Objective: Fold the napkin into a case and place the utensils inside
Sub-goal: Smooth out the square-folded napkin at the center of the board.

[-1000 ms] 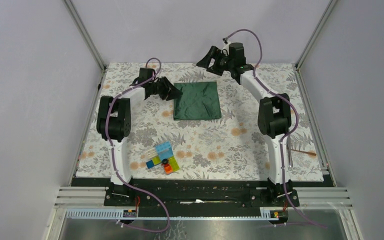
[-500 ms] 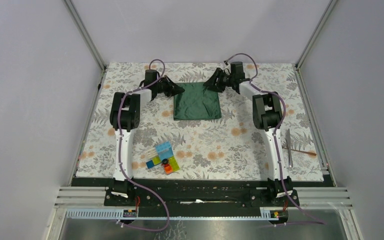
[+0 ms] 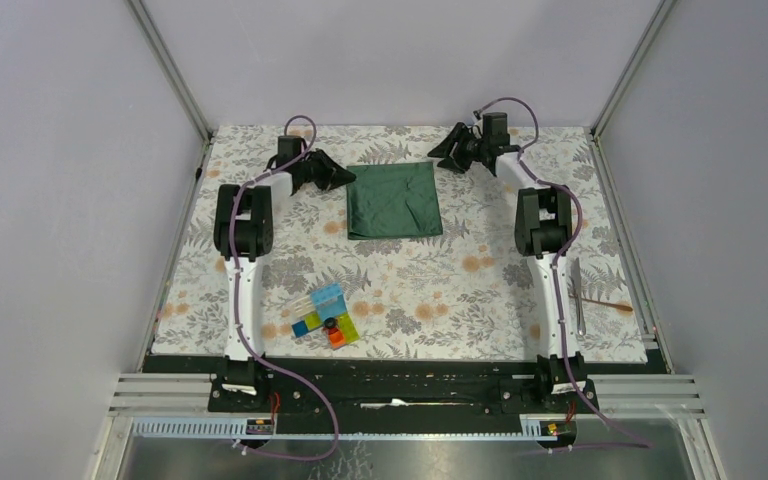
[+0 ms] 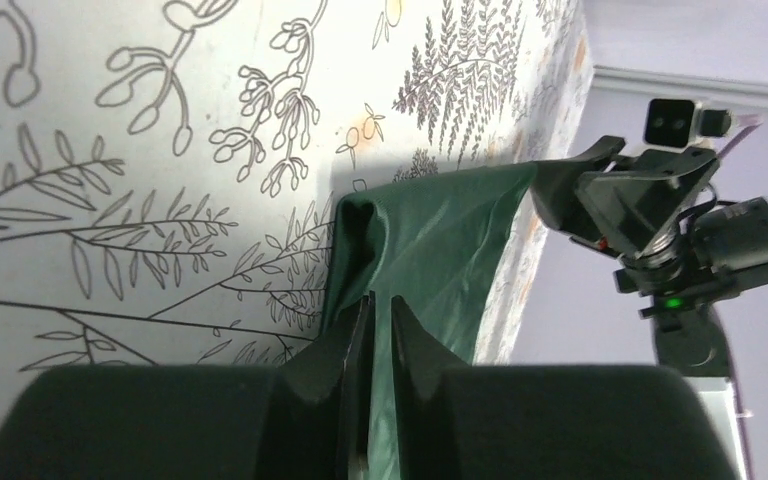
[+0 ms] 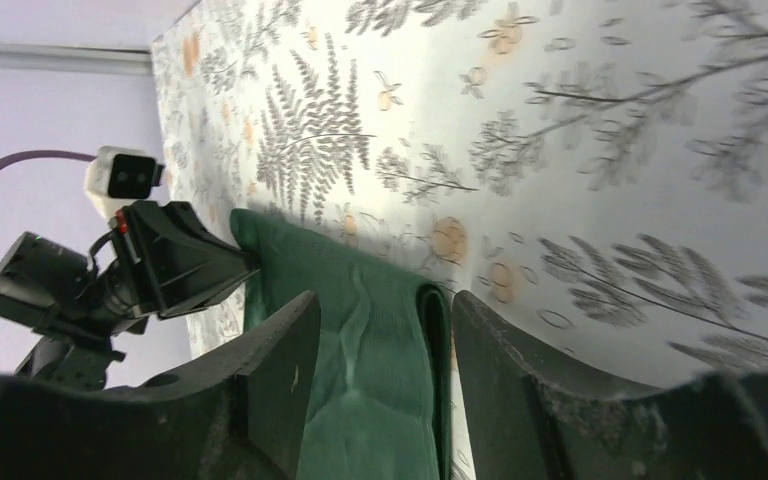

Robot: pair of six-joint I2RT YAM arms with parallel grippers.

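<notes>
The dark green napkin (image 3: 393, 200) lies flat and folded at the far middle of the floral cover. My left gripper (image 3: 348, 180) is at its far left corner. In the left wrist view its jaws (image 4: 382, 297) stand almost together, with green cloth (image 4: 430, 240) filling the thin slit. My right gripper (image 3: 447, 158) is at the far right corner. Its fingers (image 5: 385, 300) stand apart, and the napkin's folded edge (image 5: 430, 320) lies loose between them. A thin silver utensil (image 3: 579, 295) and a copper spoon (image 3: 608, 304) lie near the right edge, far from both grippers.
A cluster of colourful plastic blocks (image 3: 325, 318) sits on the near left of the cover. Grey walls and metal frame posts close in the far side and both flanks. Each arm's elbow hangs over the cover beside the napkin.
Both arms dropped to the napkin's far corners, then drew slightly outward. The left jaws closed to a slit and the right jaws narrowed. The napkin has barely shifted.
</notes>
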